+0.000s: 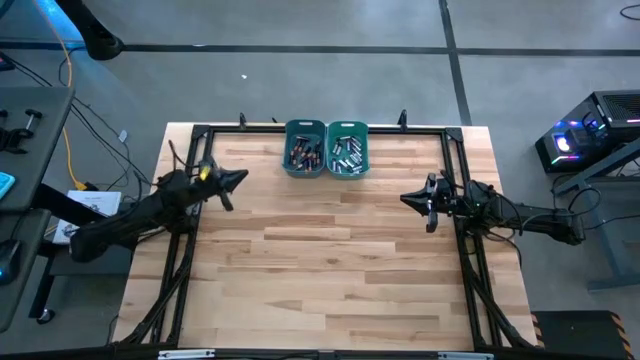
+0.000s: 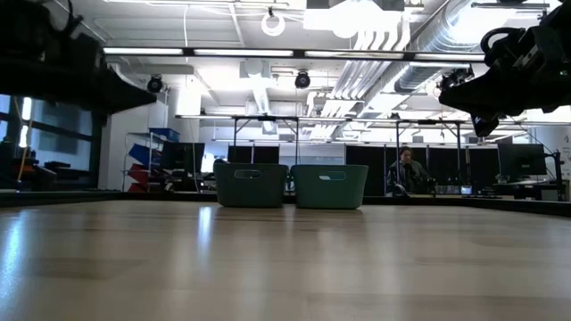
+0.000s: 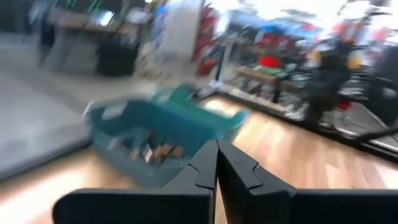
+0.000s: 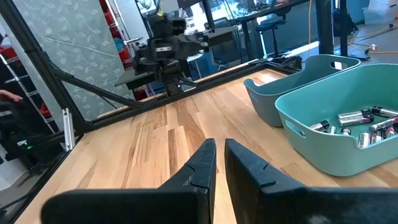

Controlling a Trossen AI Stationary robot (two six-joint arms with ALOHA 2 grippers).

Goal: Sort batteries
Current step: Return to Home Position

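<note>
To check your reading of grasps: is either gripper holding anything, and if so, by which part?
Nothing is held. The left gripper and right gripper have nothing between their fingers; the batteries lie in the bins.

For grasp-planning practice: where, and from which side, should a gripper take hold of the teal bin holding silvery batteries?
Probably pinch the teal bin by its right-hand long wall at the rim, right gripper coming from above: the top is open, the silvery batteries lie low, and the other bin crowds its left side.
</note>
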